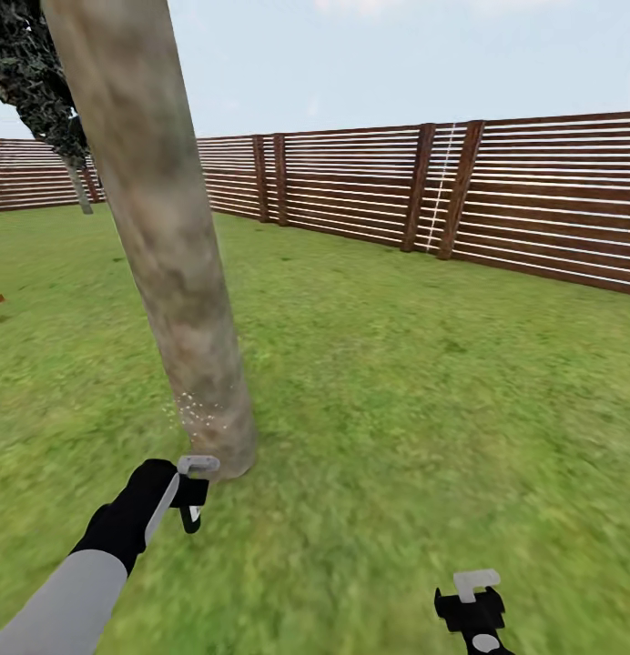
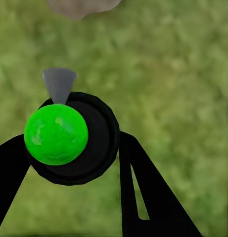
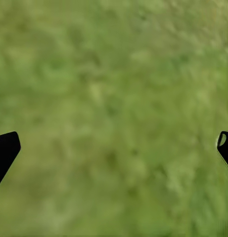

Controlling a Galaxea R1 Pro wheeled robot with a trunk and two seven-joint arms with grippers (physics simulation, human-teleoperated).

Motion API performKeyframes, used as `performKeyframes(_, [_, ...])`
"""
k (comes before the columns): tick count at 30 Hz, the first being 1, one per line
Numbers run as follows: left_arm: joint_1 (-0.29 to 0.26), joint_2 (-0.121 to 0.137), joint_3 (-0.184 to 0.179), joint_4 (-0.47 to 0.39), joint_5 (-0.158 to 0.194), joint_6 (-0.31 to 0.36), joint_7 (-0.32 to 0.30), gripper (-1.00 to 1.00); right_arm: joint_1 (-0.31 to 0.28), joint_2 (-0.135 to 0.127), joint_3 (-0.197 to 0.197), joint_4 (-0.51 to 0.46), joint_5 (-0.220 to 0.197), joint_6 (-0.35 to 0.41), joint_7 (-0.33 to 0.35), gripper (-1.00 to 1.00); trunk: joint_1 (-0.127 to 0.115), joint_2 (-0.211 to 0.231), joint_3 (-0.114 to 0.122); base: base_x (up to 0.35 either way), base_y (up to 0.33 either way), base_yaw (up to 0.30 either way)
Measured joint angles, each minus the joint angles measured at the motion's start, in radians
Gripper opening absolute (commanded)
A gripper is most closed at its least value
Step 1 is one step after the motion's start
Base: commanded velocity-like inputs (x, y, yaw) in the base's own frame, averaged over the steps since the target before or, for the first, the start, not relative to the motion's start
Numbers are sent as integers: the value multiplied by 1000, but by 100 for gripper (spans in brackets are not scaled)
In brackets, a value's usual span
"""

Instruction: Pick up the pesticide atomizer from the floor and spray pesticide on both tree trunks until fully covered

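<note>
Left gripper [image 1: 193, 496] clamps the atomizer [image 2: 69, 138] low left of frame, nozzle aimed at the trunk [image 1: 174, 273] base where specks [image 1: 198, 411] gather; right gripper [image 3: 114, 148] spread wide, empty.

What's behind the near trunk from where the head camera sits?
Lawn runs back to the slat fence. A second tree stands far off beside the trunk. Whitish spray specks sit on its base. The ground and fence directly behind it are covered.
</note>
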Motion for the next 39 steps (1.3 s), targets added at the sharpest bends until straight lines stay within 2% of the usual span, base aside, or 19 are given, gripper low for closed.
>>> performKeyframes(4, [0,-5,4,-7,4,-1,0,-100,0,0,0,0,0,0,0,100,0,0,0,148,-258,220])
performKeyframes(14, [0,-8,9,-12,6,-2,1,-100,2,0,0,0,0,0,0,100,0,0,0,148,-249,9])
performKeyframes(18, [-1,-8,6,-14,6,-3,1,-100,2,0,0,0,0,0,0,100,0,0,0,6,-272,50])
performKeyframes(27, [-15,-5,2,-17,10,3,1,-100,2,0,0,0,0,0,1,100,0,0,0,-88,-162,262])
performKeyframes(29, [-31,-9,2,-18,11,5,0,-100,2,0,0,0,0,0,1,100,0,0,0,-4,-6,277])
performKeyframes(32, [-142,-11,2,-15,8,19,-4,-100,2,-1,0,0,0,0,1,100,0,0,0,-1,-1,141])
performKeyframes(35, [-189,-2,1,-15,4,43,-5,-100,2,-2,0,0,0,0,1,100,0,0,0,0,0,25])
performKeyframes(36, [-207,14,12,-16,1,84,-7,-100,2,-3,0,0,1,0,1,100,0,0,0,0,0,3])
performKeyframes(37, [-210,22,26,-16,2,94,-9,-100,2,-4,0,0,1,0,1,100,0,0,0,0,0,0])
performKeyframes(39, [-213,18,40,-16,13,104,-12,-100,4,-5,0,0,1,0,1,100,0,0,0,0,0,0])
